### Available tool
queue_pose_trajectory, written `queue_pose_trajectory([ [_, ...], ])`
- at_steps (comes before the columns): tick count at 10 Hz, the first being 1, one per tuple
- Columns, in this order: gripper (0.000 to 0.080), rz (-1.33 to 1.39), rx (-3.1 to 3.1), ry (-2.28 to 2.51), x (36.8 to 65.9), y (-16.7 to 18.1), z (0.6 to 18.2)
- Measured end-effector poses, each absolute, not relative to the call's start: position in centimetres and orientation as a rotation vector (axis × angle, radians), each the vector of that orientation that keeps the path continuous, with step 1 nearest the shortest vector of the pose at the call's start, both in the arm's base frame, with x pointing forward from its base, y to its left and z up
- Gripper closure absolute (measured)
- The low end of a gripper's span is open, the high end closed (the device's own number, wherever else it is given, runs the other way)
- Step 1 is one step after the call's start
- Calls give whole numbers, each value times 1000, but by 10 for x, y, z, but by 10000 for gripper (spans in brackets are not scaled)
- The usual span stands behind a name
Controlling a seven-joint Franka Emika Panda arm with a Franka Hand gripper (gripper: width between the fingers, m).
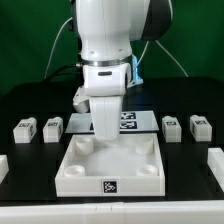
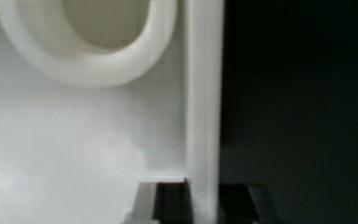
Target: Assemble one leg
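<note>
Exterior view: four legs (image 1: 22,129) (image 1: 53,126) (image 1: 171,125) (image 1: 200,127) are seen, two by the tabletop's (image 1: 30,105) edge at the exterior view's left, two opposite. One tray's (image 1: 80,180) wall is straddled by the pincer (image 2: 202,205); clamping cannot be told.

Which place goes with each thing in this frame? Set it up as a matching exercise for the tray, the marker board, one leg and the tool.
Things:
1. socketed tray
2. marker board
3. rightmost leg
4. tool

Places:
A. far end of the row, on the exterior view's right
B. lying flat, farthest back
C. down at the tray's rear wall
D. front centre, nearest the exterior camera

Pairs: 1-D, 2-B, 3-A, 4-C
</note>
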State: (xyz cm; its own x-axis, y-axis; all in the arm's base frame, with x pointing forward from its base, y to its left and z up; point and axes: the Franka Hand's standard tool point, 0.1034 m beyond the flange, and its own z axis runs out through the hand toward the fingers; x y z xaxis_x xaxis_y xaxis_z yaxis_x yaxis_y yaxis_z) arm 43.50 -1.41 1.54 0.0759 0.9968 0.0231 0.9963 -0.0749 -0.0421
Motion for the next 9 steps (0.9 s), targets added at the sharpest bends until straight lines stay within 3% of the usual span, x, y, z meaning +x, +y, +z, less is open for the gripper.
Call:
queue_pose_trajectory([
  [9, 742, -10, -2258, -2129, 444, -6, 16],
])
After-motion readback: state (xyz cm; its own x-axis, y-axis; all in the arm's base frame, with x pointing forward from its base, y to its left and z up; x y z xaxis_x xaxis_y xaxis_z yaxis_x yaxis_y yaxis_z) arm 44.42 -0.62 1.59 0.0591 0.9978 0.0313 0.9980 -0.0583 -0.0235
